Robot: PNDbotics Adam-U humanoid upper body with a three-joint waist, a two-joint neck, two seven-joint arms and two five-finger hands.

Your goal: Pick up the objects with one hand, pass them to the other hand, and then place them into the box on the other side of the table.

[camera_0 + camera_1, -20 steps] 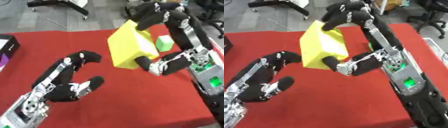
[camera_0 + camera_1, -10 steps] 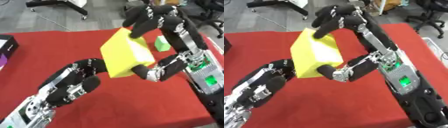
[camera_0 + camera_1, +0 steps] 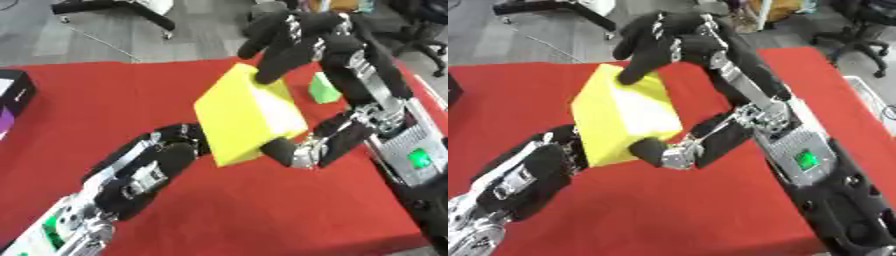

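Left eye view: left hand (image 3: 166,155) now against yellow block (image 3: 245,120).

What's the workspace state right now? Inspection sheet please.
Surface: table with a red cloth.
Job's things: yellow block held above the cloth between both hands; green block on the cloth behind it; dark box at the left edge.
Clutter: nothing seen.
Hands: right hand with fingers on the block's top and thumb under its lower edge; left hand against the block's lower left side, grip cannot be made out.
Cables: thin one on the floor beyond the table.
Surroundings: grey floor, office chair bases beyond the table.
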